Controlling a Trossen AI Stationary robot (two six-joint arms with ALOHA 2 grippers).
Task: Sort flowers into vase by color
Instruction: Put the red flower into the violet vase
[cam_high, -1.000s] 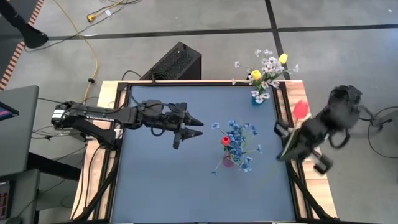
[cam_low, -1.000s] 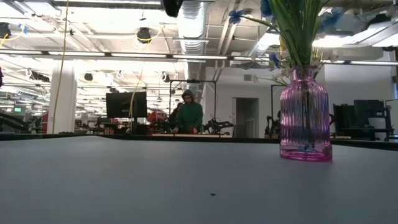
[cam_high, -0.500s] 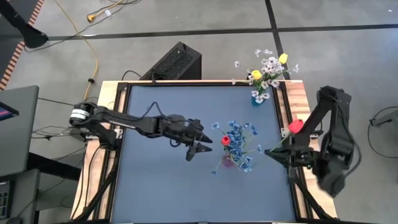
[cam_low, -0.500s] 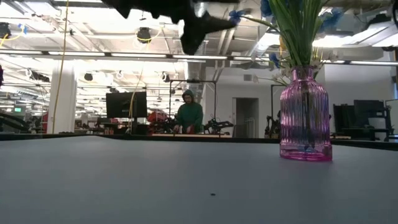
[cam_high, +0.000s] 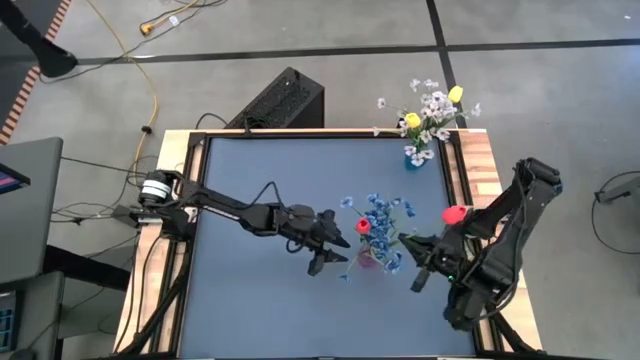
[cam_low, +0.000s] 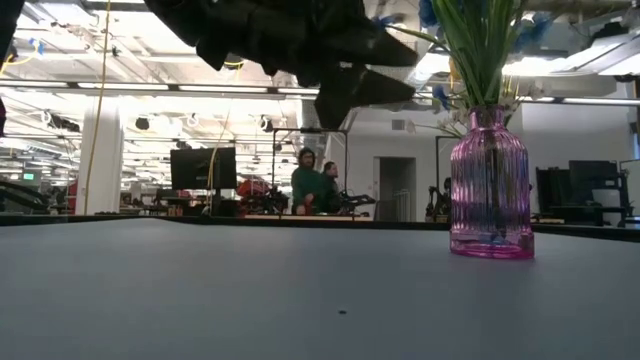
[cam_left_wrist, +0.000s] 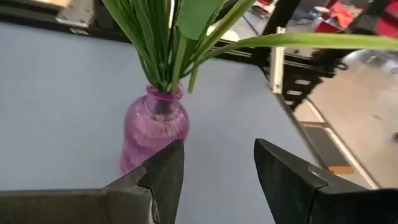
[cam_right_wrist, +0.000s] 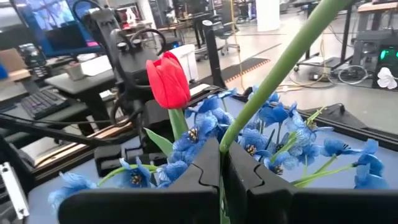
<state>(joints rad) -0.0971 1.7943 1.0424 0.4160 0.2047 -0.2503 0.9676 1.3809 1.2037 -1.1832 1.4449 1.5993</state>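
Right pincer (cam_high: 428, 262) clenched on a red flower's (cam_high: 454, 214) stem at 3 o'clock of the pink vase (cam_high: 369, 256) mid-bench, left pincer (cam_high: 335, 250) half open at its 9, so I'd tip the stem upright and thread it gently between those blue blooms (cam_high: 383, 219).

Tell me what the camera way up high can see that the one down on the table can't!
Only the high view shows the right tool shut on a red flower, another red flower among the blue flowers, and a second vase of white and yellow flowers at the table's far edge. Only the low view shows the room behind, with people far off. Both show the pink vase, its green stems, and the open left tool near it.
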